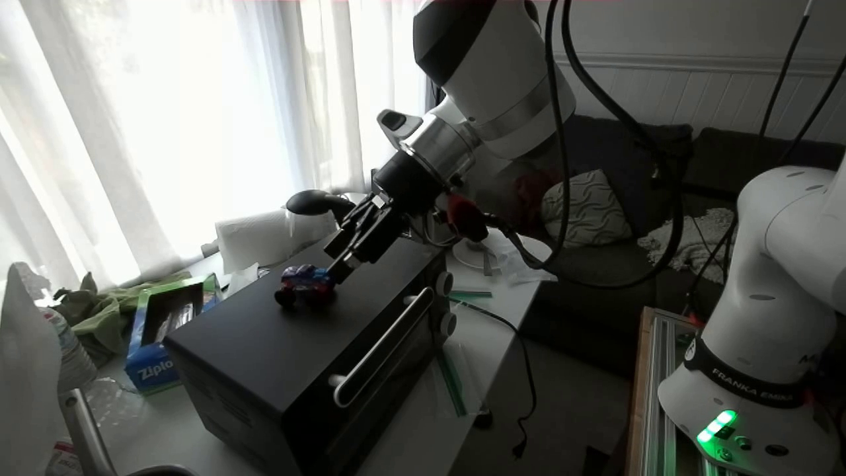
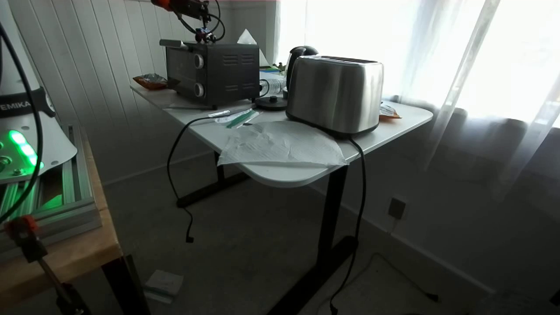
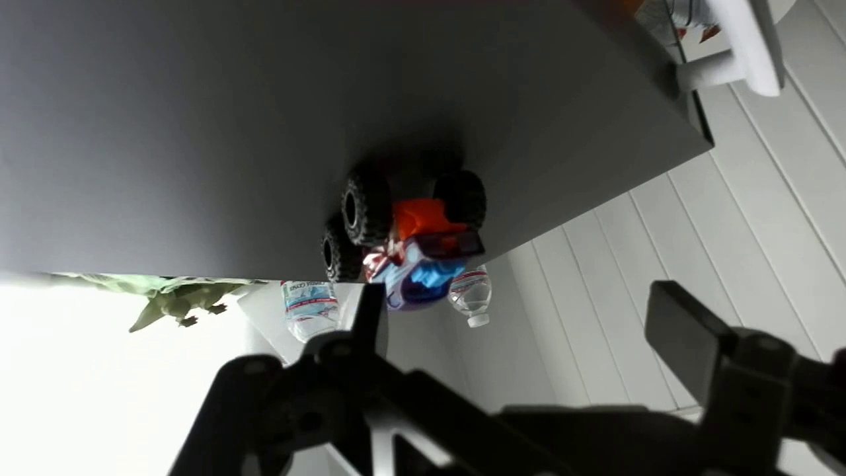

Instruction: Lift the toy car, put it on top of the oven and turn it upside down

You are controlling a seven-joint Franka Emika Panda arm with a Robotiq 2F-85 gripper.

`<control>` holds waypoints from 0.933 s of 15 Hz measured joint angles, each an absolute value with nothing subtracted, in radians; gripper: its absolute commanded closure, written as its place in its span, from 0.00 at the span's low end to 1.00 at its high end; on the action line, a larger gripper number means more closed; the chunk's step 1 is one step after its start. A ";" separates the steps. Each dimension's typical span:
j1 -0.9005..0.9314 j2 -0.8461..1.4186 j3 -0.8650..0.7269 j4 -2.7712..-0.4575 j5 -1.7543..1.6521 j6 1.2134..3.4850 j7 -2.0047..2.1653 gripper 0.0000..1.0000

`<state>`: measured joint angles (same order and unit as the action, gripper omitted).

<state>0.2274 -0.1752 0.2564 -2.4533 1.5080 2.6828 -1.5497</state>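
Observation:
The toy car (image 1: pixel 307 283) stands upright on its black wheels on the flat top of the black oven (image 1: pixel 258 330). It shows red and blue in the wrist view too, where the toy car (image 3: pixel 423 244) appears inverted because that picture is upside down. My gripper (image 1: pixel 337 260) reaches down at a slant close beside it. In the wrist view the gripper (image 3: pixel 519 304) is wide open with nothing between its fingers; one fingertip (image 3: pixel 371 311) overlaps the car's edge, and I cannot tell whether it touches. The car is small and dark in an exterior view (image 2: pixel 202 35).
A bar handle (image 1: pixel 386 347) juts from the oven's front. Around the oven are a Ziploc box (image 1: pixel 155 370), a paper towel roll (image 1: pixel 264 238) and water bottles, one bottle (image 3: pixel 310 307) showing behind the car. A silver toaster (image 2: pixel 334 94) stands on the same white table (image 2: pixel 411 114).

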 measured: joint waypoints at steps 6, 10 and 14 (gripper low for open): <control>0.237 -0.103 0.296 -2.407 1.604 2.818 -1.648 0.31; 0.237 -0.067 0.306 -2.370 1.676 2.873 -1.724 0.58; 0.237 -0.044 0.306 -2.337 1.748 2.915 -1.800 0.87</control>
<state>0.2370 -0.0439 0.3065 -2.3367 1.7479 2.9154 -1.8003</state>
